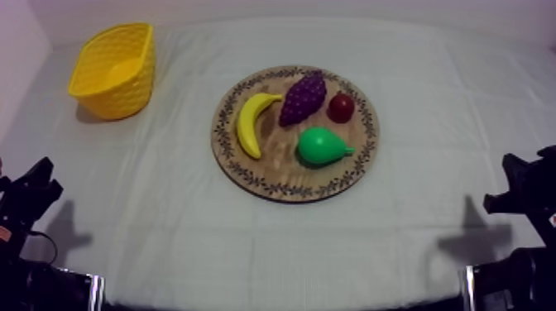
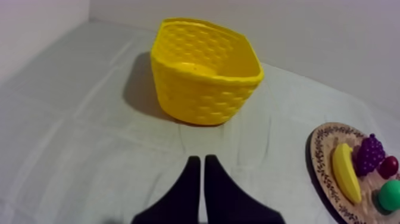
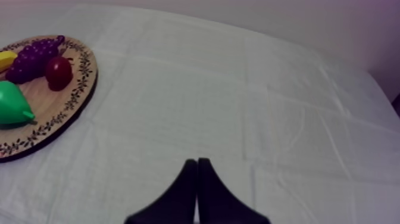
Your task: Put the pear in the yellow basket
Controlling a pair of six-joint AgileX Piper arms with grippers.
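A green pear point(image 1: 323, 146) lies on the round wooden board point(image 1: 248, 169), at its front right, stem pointing right. The yellow basket point(image 1: 116, 69) stands at the far left of the table and holds nothing. My left gripper point(image 1: 37, 184) is held raised at the left edge, far from the board; in its wrist view the gripper point(image 2: 200, 161) is shut, its fingers forming a narrow wedge pointing toward the basket point(image 2: 205, 71). My right gripper point(image 1: 513, 178) is held raised at the right edge, and the wrist view shows the gripper point(image 3: 196, 162) shut over bare cloth, the pear point(image 3: 13, 104) well away.
On the board with the pear lie a banana point(image 1: 252, 122), a bunch of purple grapes point(image 1: 303, 97) and a small red fruit point(image 1: 341, 107). Wrinkled grey-white cloth point(image 1: 430, 99) spreads around the board. A pale wall rises behind the table.
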